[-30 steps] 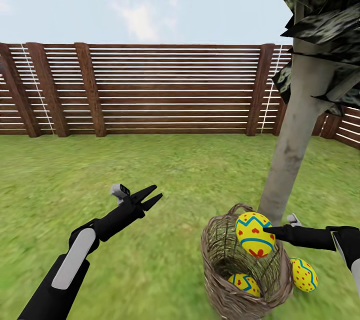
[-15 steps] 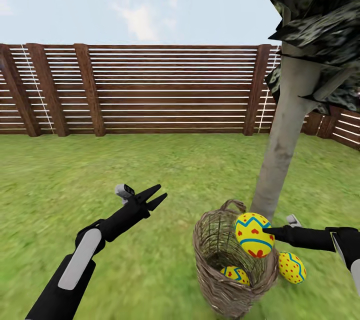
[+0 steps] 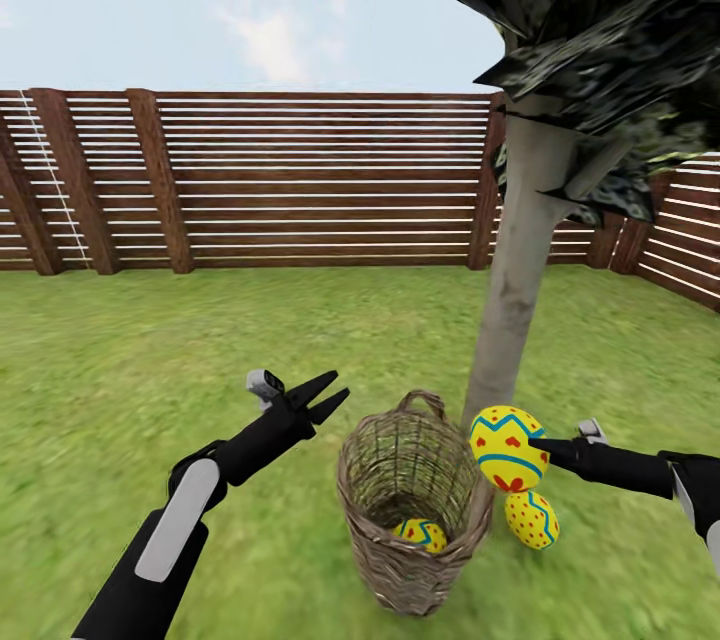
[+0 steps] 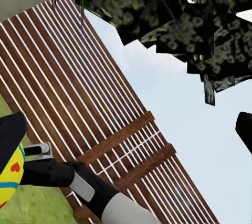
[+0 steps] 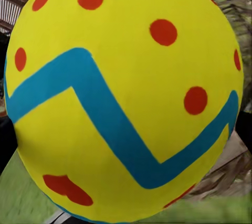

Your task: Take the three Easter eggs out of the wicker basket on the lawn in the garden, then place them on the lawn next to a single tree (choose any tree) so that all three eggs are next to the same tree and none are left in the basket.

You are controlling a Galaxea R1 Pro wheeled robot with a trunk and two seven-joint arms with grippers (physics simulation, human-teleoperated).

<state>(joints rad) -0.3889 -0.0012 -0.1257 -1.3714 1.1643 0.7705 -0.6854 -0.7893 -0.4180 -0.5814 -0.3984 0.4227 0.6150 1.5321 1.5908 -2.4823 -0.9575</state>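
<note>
Our right claw comes in from the lower right of the head view and is clamped on an Easter egg, held in the air just right of the wicker basket rim and right in front of the tree trunk's foot. In the right wrist view that same egg sits hard against the lens, its blue zigzag running across.

The relation that counts for us: bare lawn lies straight below and slightly right of the held egg, and a second egg already rests there by the trunk base. We judge a short drop clear of that egg will do.

A third egg lies at the basket's bottom, low centre of the frame. Our left claw hangs empty with its jaws parted, left of the basket, and looks the nearer one for it.
</note>
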